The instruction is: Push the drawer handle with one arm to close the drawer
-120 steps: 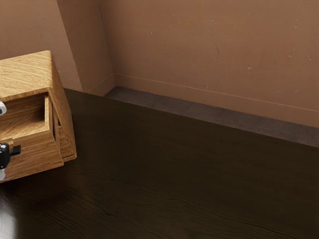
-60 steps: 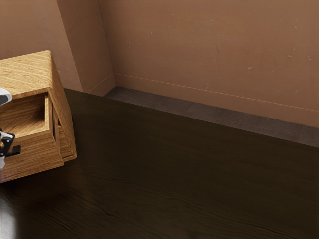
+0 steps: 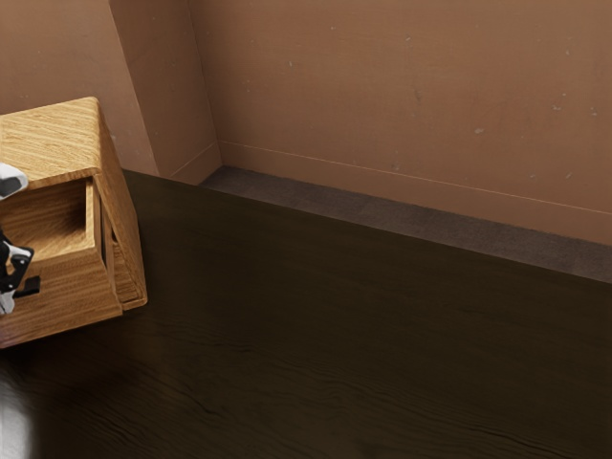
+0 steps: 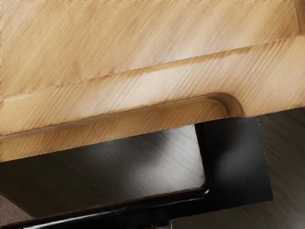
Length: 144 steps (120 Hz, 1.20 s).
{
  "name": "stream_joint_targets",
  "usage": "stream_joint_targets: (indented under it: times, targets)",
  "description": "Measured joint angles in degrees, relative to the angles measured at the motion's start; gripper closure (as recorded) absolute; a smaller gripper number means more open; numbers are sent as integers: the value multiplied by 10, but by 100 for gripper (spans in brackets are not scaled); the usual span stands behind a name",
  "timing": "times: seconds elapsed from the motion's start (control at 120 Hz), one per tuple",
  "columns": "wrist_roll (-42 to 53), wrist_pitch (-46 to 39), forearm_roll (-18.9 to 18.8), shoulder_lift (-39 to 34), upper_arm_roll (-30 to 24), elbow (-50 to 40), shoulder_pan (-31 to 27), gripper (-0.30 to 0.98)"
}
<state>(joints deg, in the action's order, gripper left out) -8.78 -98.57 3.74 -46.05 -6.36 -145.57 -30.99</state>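
One black-and-white gripper (image 3: 13, 264) is hovering by the open drawer's front at the exterior view's left edge, and from where I'm standing I can't tell whether its fingers are spread or clenched. Above it, a white arm section (image 3: 10, 182) is poking in beside the cabinet.

Right next to the gripper, the black handle (image 3: 32, 286) is jutting from the drawer front, though I can't make out whether they're touching. In the wrist view its glossy bar is running alongside the wood, with a gap between, and a broad flat piece is joining it at one end. A round-cornered recess is curving into the pale, streaky wood there.

The drawer (image 3: 81, 304) itself is sticking out of the wooden cabinet (image 3: 48, 143), its hollow inside lying exposed. Honey-coloured grain is running over both, and the cabinet's top is catching the light.

All of it is sitting on a very dark, finely grained wooden table (image 3: 335, 325). Beyond the table's slanting edge, a grey-brown strip of floor (image 3: 373, 207) is showing, and a scuffed, terracotta-brown wall (image 3: 402, 96) is rising behind, jutting forward near the cabinet.
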Motion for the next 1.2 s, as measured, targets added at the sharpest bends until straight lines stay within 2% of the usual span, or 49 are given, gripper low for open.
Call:
stream_joint_targets:
  times: [0.425, 1.2]
  targets:
    - [1, -44, -17, 106, 19, 71, -2, 79]
    - [5, -114, -53, 249, 54, 176, -3, 79]
